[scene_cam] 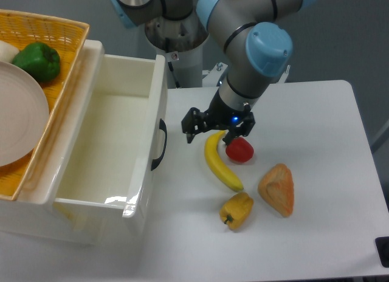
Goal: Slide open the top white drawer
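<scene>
While the top white drawer (pixel 103 142) is standing pulled out at left, its black handle (pixel 160 144) is being left free; the gripper (pixel 217 127), spread and empty, is hanging just right of it.

A yellow basket (pixel 70 57) sat at the left, holding a white plate (pixel 18 118) and a green pepper (pixel 37 61). On the white table (pixel 316 233) lay a banana (pixel 219 166), a red fruit (pixel 240 150) beside it, a yellow pepper (pixel 236 210) and a piece of bread (pixel 278 189).
</scene>
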